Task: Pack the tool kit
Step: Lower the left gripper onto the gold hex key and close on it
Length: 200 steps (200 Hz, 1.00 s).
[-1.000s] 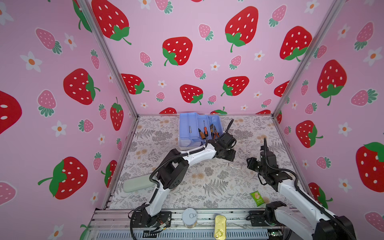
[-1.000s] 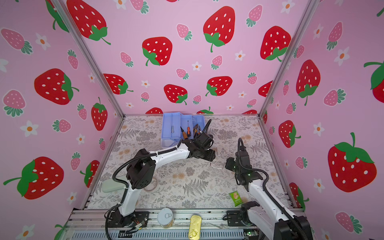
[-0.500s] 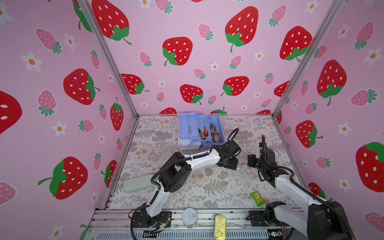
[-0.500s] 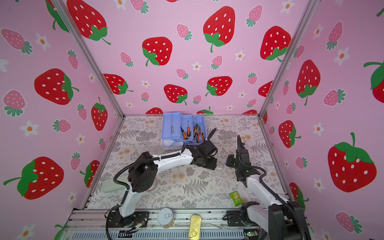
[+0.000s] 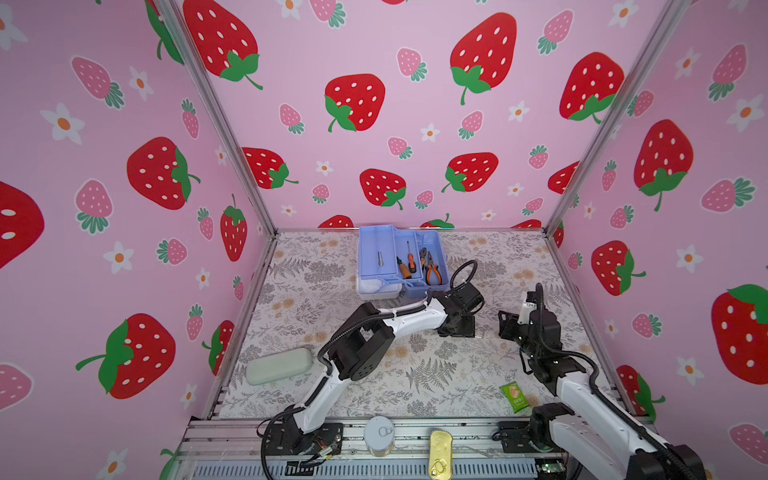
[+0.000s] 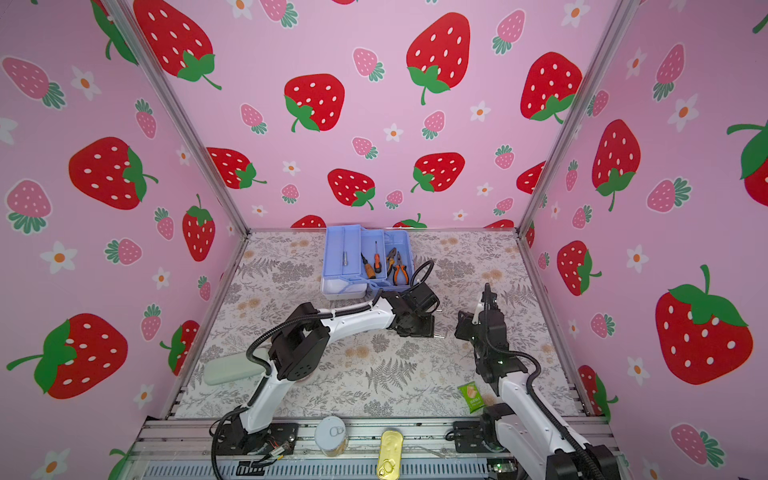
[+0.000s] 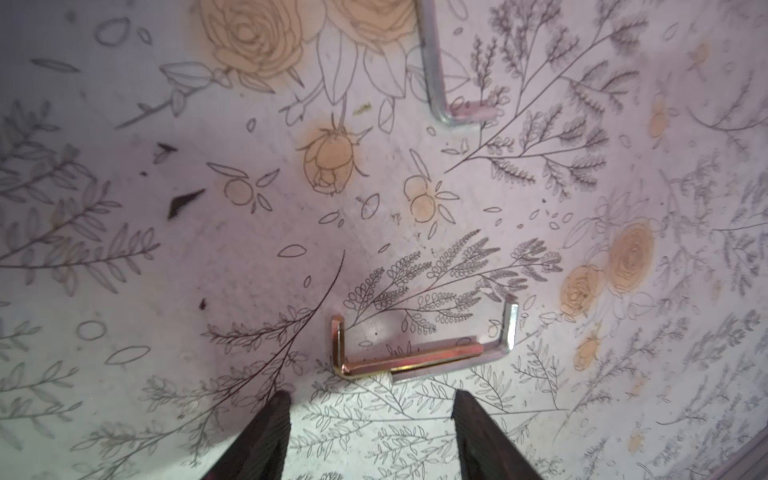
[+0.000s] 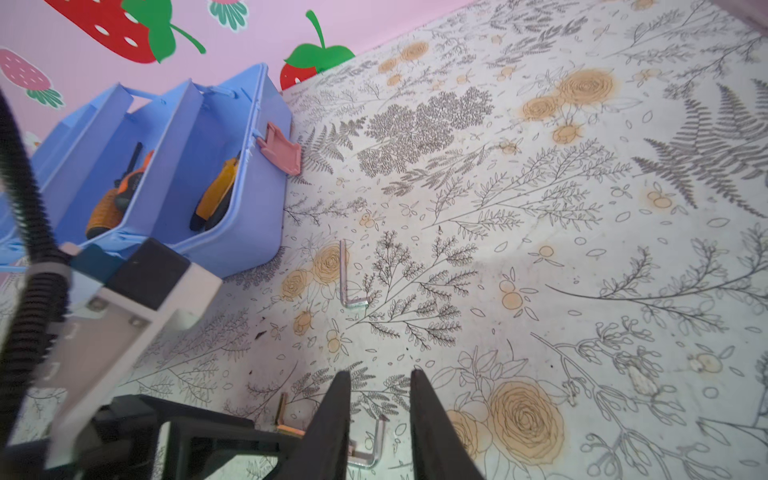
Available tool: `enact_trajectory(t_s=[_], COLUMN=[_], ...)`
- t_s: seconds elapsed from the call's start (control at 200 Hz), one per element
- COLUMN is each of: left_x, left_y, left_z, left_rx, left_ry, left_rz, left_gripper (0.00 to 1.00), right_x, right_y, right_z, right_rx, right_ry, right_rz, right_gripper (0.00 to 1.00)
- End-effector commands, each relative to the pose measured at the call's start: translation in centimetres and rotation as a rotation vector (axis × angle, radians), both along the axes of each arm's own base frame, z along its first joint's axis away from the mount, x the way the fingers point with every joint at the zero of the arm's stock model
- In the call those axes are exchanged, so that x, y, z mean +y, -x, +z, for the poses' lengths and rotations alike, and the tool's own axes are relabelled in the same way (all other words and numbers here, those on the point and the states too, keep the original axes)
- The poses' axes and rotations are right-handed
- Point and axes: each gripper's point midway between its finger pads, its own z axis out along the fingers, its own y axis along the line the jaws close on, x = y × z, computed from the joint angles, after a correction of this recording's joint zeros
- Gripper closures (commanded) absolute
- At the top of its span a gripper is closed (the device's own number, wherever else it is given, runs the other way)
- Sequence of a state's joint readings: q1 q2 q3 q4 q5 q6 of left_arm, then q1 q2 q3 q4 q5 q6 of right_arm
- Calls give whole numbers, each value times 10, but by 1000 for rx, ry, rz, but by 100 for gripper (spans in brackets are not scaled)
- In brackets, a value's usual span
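Note:
The tool kit [image 5: 376, 249] stands open at the back middle in both top views, a light blue case with its white lid [image 5: 378, 289] in front. Orange-handled pliers [image 5: 432, 271] and screwdrivers [image 5: 405, 268] lie inside it. Its pink latch [image 8: 280, 149] shows in the right wrist view. A gold hex key [image 7: 399, 363] and a silver hex key [image 7: 496, 351] lie side by side on the floral table just beyond my open left gripper [image 7: 371, 399]. Another silver hex key [image 7: 435, 83] lies farther off. My right gripper [image 8: 380, 376] hovers close by, narrowly open and empty.
A pale green oblong case [image 5: 279, 365] lies at the front left. A green sachet [image 5: 514, 397] sits at the front right beside the right arm. A round grey tin [image 5: 379, 434] and a gold tin [image 5: 440, 457] rest on the front rail. Pink strawberry walls enclose three sides.
My left gripper has come away from the tool kit and down toward the hex keys on the table. The right gripper has risen slightly, and its jaws have parted a little.

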State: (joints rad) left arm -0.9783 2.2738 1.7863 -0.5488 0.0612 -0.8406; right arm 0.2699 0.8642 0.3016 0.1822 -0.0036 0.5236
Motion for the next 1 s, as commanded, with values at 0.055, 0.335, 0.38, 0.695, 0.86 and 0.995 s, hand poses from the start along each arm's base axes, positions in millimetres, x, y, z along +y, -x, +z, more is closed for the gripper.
enact_trajectory(t_s=[0.055,0.335,0.38,0.695,0.86,0.995], left_x=[4,-10,-18,-25,-5,0], left_y=[3,-15,-19,-56,-50,-29], left_z=[-15,-6,-5,18,28,21], left_rx=[42,-3,-15,-121,-147,-128], left_ry=[-66,-44,-21,45,-51,-140], left_rz=[64,91,84,93,99,60], left_gripper=[43,46,46,46,45,46], right_x=[-3,-1,-1,-2,-2,-3], right_y=[0,2,2,1,0,0], right_z=[0,5,5,1,-2,-3], right_rx=[-3,-13,-14,2,12,17], right_ry=[-6,-19,-20,-9,-2,0], right_rz=[-15,-5,-5,-10,-9,-13], right_gripper=[71,71,71,70,71,70])
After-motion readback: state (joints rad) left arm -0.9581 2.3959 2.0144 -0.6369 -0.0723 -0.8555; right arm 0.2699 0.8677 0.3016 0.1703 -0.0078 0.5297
